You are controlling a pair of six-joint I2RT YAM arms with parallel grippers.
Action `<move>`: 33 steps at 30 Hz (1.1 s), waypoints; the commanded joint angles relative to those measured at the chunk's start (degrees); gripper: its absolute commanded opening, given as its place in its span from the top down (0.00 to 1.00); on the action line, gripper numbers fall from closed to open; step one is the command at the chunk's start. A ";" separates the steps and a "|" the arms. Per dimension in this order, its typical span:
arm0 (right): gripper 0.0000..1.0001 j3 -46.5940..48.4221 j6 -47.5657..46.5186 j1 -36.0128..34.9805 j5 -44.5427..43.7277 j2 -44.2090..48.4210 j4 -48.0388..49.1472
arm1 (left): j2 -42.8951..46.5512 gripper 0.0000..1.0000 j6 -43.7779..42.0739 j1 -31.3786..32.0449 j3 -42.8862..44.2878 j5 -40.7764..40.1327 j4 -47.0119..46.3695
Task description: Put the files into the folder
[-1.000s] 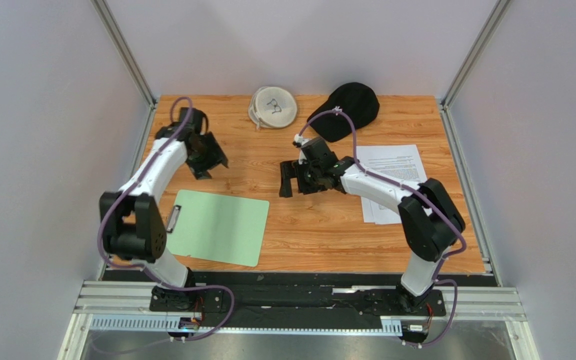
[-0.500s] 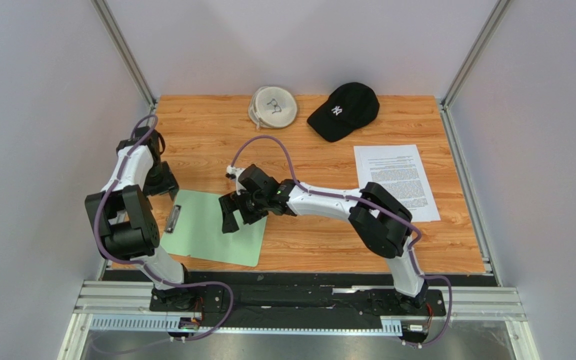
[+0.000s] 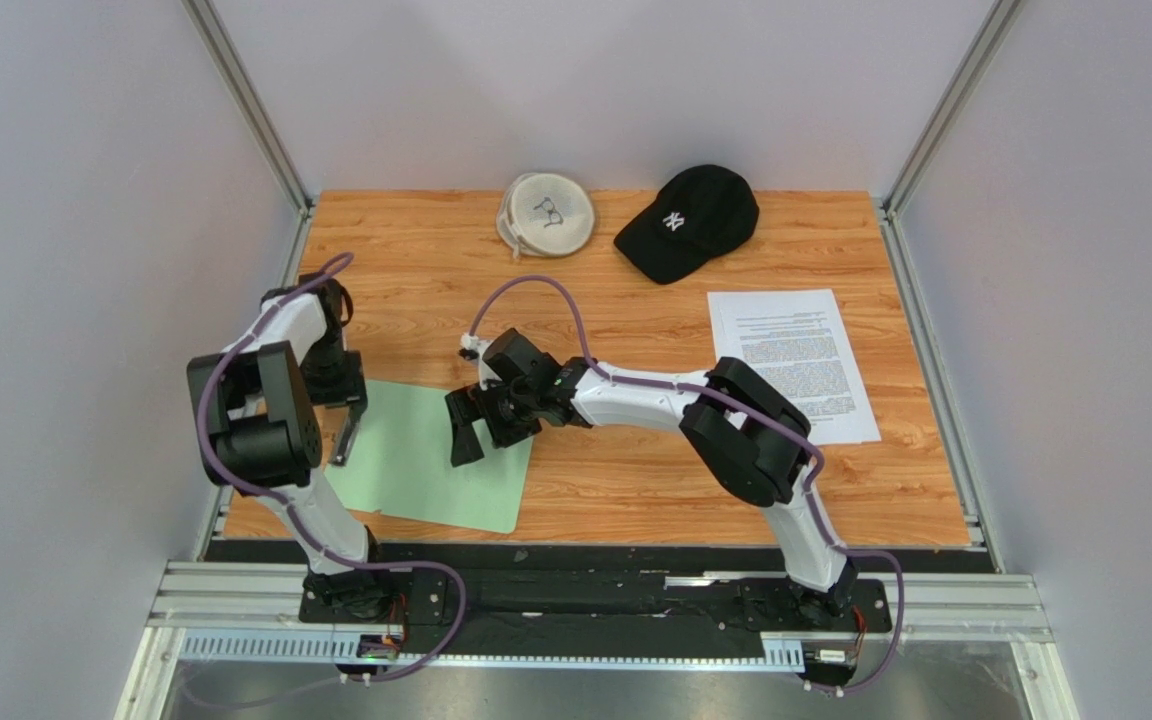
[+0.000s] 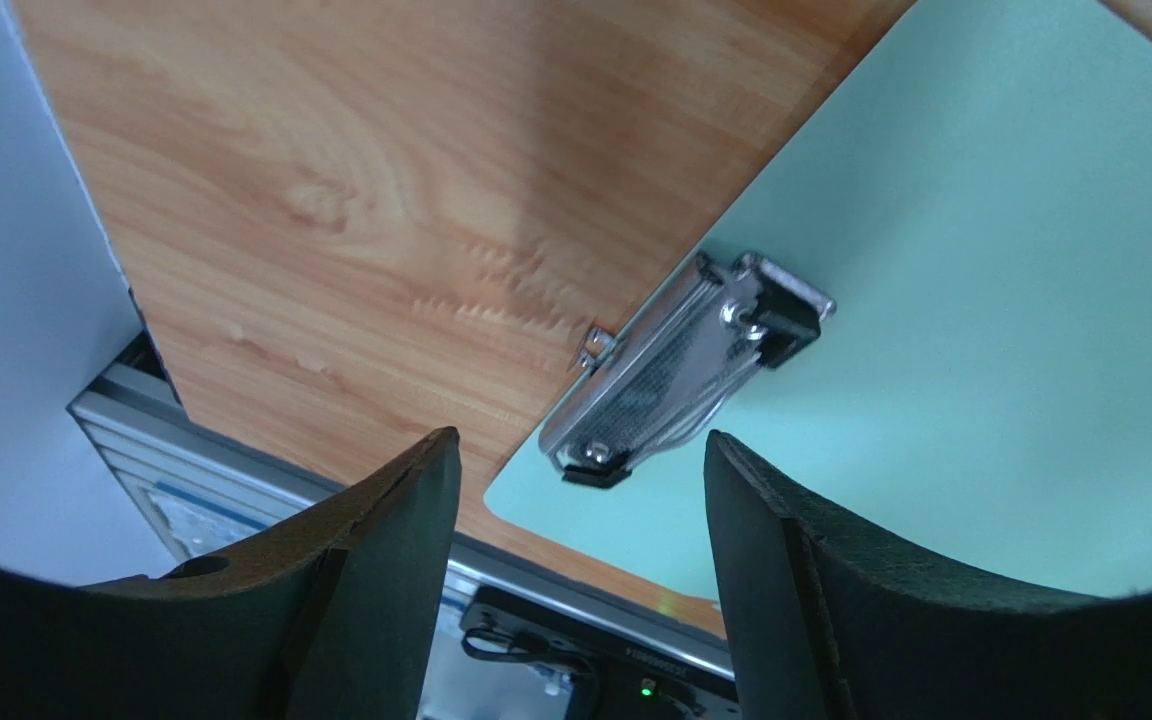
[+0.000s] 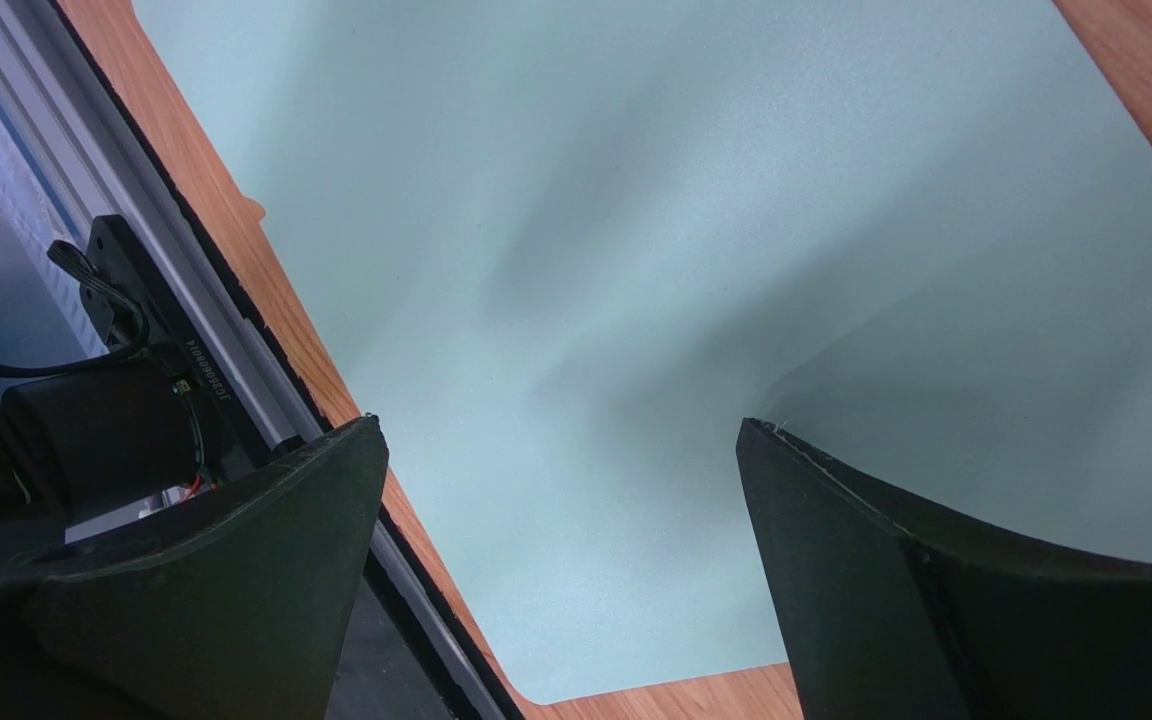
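Note:
The folder, a pale mint-green clipboard, lies flat at the near left of the table, its metal clip at the left short end. The files, white printed sheets, lie at the right, apart from both grippers. My left gripper is open and empty just above the clip; in the left wrist view the clip sits just beyond the open gripper. My right gripper is open and empty over the folder's right end; the right wrist view shows the bare folder between its jaws.
A black cap and a white round object lie at the far edge. The metal base rail runs just below the folder's near edge. Grey walls stand on both sides of the table.
My right gripper swung left from the table's middle to the folder's right end. My left gripper came from the far left down to the clip.

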State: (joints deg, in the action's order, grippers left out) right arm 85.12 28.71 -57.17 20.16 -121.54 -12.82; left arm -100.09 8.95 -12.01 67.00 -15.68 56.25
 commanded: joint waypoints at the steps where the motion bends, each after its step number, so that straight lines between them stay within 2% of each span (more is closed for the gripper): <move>1: 0.04 -1.80 -0.14 1.09 1.37 2.00 2.71 | -4.84 0.31 -4.29 3.65 2.16 -1.89 -0.96; 4: 0.04 -3.29 -0.32 2.05 1.11 3.75 3.15 | -8.36 0.33 -5.17 4.45 3.40 -2.34 -1.84; 6: 0.04 -4.08 -0.49 2.76 0.76 4.72 3.33 | -10.20 0.38 -5.26 4.45 3.84 -2.95 -2.46; 7: 0.04 -4.87 -0.58 3.02 0.67 5.42 3.41 | -10.82 0.43 -5.26 4.54 4.10 -3.39 -2.37; 8: 0.04 -5.05 -0.67 3.20 0.49 5.78 3.41 | -11.78 0.52 -4.65 4.71 4.97 -3.82 -1.68; 10: 0.04 -5.58 -0.85 3.90 0.23 6.40 3.41 | -12.58 0.59 -4.03 5.77 6.20 -4.09 -0.53; 13: 0.04 -6.37 -1.02 5.04 0.14 6.93 3.41 | -13.46 0.67 -3.06 7.35 9.54 4.30 2.89; 14: 0.04 -6.55 -0.94 5.31 0.05 7.01 3.33 | -14.68 0.73 -1.50 7.96 11.81 5.48 5.16; 19: 0.04 -7.07 -1.64 7.33 -0.38 6.75 2.36 | -16.89 0.78 2.55 12.88 17.01 15.30 8.35; 22: 0.04 -7.51 -2.87 8.65 -2.40 7.45 1.13 | -15.76 0.78 6.33 14.91 17.11 19.28 6.34; 27: 0.04 -8.13 -5.67 10.14 -5.47 8.86 -0.54 | -8.73 0.76 10.20 15.70 16.23 17.10 4.40; 30: 0.03 -7.52 -8.31 10.06 -7.32 9.47 -2.64 | -3.27 0.62 11.70 15.35 15.70 16.39 4.65; 31: 0.03 -7.17 -8.67 10.14 -7.68 10.00 -3.52 | -2.05 0.48 12.40 15.35 16.14 15.95 6.23; 33: 0.02 -7.25 -9.19 10.15 -7.68 10.88 -4.49 | -1.33 0.38 12.23 15.35 16.23 13.94 7.12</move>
State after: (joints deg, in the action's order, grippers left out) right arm 77.52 23.20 -46.78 15.05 -114.69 -14.76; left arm -107.50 18.09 3.81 82.04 0.38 61.21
